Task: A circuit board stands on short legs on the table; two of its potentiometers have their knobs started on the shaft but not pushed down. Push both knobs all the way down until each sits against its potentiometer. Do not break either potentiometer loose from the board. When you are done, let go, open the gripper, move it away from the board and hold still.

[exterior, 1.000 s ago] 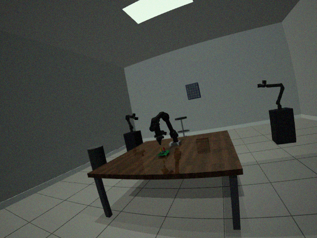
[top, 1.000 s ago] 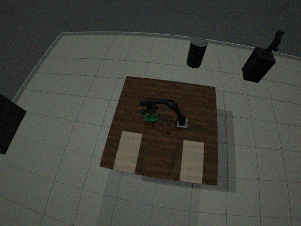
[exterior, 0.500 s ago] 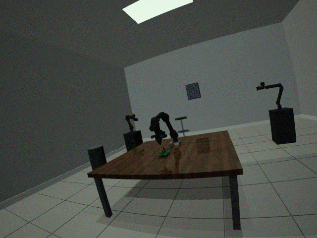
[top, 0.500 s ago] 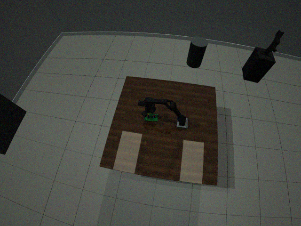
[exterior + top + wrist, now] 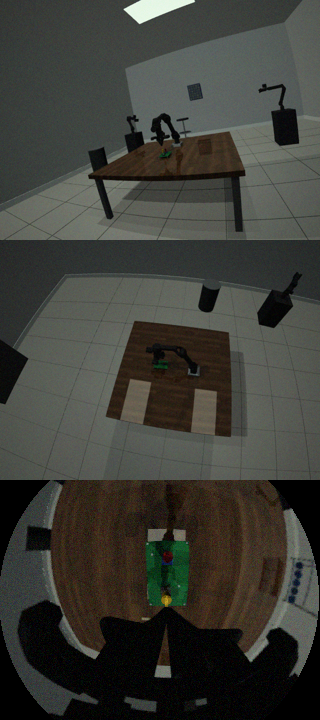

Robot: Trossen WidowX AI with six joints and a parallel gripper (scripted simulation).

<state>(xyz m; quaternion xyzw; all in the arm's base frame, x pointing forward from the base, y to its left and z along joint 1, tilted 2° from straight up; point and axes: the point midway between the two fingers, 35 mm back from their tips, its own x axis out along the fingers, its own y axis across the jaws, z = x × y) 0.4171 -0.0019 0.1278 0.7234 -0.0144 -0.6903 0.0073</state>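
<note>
The green circuit board (image 5: pixel 161 367) (image 5: pixel 163 155) (image 5: pixel 179 575) stands on the table. The yellow knob (image 5: pixel 162 150) (image 5: pixel 166 600) is at the board end nearest my fingertips in the wrist view. The red knob (image 5: pixel 165 150) (image 5: pixel 167 557) is farther along the board, with a bit of blue beside it. My gripper (image 5: pixel 161 144) (image 5: pixel 167 610) is shut and empty, pointing down above the yellow knob's end of the board; a gap shows between fingertips and knobs in the exterior view. How far each knob sits down its shaft is too small and dark to tell.
My arm's base plate (image 5: pixel 193 374) (image 5: pixel 177 145) is on the table beyond the board's red-knob end. Two pale rectangles (image 5: pixel 136 401) (image 5: pixel 204 411) lie along one side of the wooden table. Other arms on dark pedestals and a stool stand away from the table.
</note>
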